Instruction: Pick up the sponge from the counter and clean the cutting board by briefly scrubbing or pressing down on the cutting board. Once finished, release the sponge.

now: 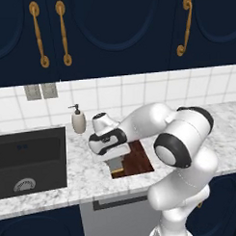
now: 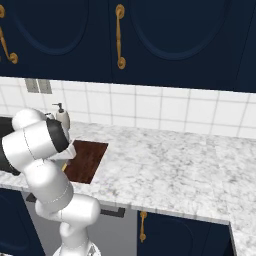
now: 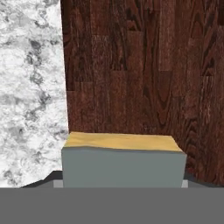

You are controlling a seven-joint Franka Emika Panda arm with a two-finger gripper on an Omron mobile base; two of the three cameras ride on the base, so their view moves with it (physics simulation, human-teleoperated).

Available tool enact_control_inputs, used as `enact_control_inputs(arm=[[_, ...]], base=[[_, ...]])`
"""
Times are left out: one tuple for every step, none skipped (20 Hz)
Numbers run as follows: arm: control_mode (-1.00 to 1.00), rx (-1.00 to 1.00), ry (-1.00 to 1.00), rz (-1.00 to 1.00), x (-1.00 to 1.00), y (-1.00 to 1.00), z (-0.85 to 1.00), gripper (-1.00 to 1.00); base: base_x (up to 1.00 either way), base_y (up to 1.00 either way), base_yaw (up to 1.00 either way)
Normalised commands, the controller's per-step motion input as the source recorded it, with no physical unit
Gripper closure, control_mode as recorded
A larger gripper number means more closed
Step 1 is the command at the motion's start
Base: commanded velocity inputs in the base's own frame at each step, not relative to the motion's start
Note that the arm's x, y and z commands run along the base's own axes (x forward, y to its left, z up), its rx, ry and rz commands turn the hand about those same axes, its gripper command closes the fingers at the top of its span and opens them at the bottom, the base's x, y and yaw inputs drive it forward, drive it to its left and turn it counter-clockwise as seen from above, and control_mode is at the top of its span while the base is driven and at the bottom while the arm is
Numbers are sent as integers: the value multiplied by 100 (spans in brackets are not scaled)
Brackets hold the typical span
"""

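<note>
In the hand view, the sponge (image 3: pixel 122 164) was seen closest of all, held at the bottom of the frame with its grey-green face towards the camera and its yellow layer turned towards the cutting board (image 3: pixel 144 70). Dark finger pads (image 3: pixel 43 180) were just made out at either lower corner of the sponge, so the gripper (image 3: pixel 122 183) was taken to be pinching the sponge between its fingers. Behind the sponge, the dark reddish-brown wood grain of the cutting board was spread across most of the frame, and the marbled counter (image 3: pixel 30 87) was seen along the board's left edge.

From the left base view, the hand was seen low over the cutting board (image 1: pixel 138 160), and a small grey and yellow block, the sponge (image 1: pixel 115 164), was seen under it at the board's near left corner. Whether the sponge was pressed onto the wood could not be told. The black sink (image 1: pixel 30 159) was set into the counter (image 1: pixel 83 181) to the left, well apart from the board. Farther back, a soap dispenser (image 1: pixel 78 120) was stood by the white tiled wall (image 1: pixel 138 90), beneath dark blue cabinets (image 1: pixel 117 33).
</note>
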Motion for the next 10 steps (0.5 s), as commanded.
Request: enact_control_inputs(arm=[[-100,0,0,4,27,0,0,100],[-100,0,0,4,28,0,0,100],[-100,0,0,4,32,0,0,100],[-100,0,0,3,33,0,0,100],[-100,0,0,3,39,0,0,100],[-100,0,0,3,41,0,0,100],[-100,0,0,3,45,0,0,100],[-100,0,0,4,49,0,0,100],[-100,0,0,4,56,0,0,100],[-100,0,0,4,61,0,0,100]], base=[[0,0,0],[0,0,0],[0,0,0],[0,0,0],[0,0,0],[0,0,0],[0,0,0],[0,0,0],[0,0,0],[0,0,0]])
